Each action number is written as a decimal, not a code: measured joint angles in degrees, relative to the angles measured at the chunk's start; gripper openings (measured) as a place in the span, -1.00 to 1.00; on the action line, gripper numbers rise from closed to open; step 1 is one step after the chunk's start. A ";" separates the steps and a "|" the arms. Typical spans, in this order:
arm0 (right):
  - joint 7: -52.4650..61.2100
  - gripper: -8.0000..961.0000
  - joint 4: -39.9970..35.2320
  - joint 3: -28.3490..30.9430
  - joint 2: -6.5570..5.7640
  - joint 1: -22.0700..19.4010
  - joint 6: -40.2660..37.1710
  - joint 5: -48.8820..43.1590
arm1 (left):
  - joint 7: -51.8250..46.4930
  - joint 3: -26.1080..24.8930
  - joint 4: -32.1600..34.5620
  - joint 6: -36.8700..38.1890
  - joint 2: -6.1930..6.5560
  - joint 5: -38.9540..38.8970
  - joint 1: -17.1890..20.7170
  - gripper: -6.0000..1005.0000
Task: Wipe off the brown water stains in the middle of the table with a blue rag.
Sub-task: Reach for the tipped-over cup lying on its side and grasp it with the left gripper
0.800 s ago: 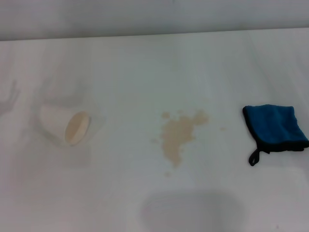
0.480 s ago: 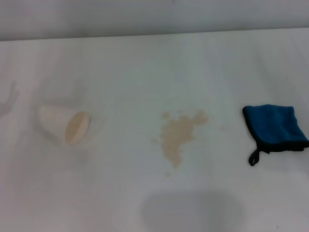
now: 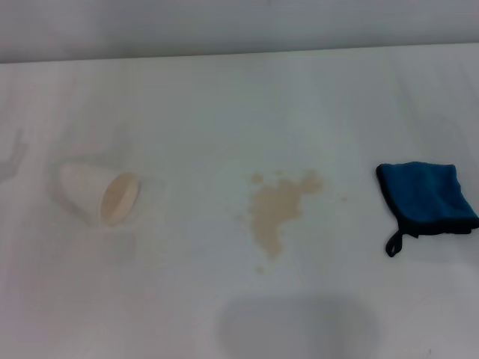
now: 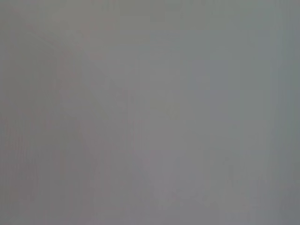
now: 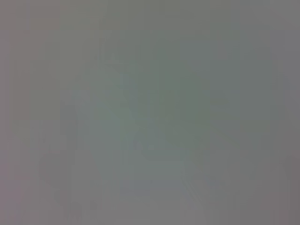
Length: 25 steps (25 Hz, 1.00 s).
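Observation:
The brown water stains point(image 3: 275, 211) spread as a pale tan splotch with small droplets in the middle of the white table point(image 3: 224, 112). The blue rag point(image 3: 427, 196) lies folded at the right edge of the head view, its black loop point(image 3: 394, 244) pointing toward the table's front. Neither gripper shows in the head view. Both wrist views hold only a plain grey surface, with no fingers and no objects.
A white cup point(image 3: 101, 194) lies on its side at the left, its beige inside facing right. The table's far edge point(image 3: 239, 52) meets a grey wall. A soft shadow point(image 3: 298, 325) falls on the near middle of the table.
A faint shadow around the white cup at the left has shrunk and shifted. The rag, the stains and the cup have not moved.

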 joint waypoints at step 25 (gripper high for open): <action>0.40 0.82 -0.48 -0.47 0.03 0.52 -4.25 -0.27 | -18.10 6.08 8.13 -2.30 3.22 13.04 3.05 0.75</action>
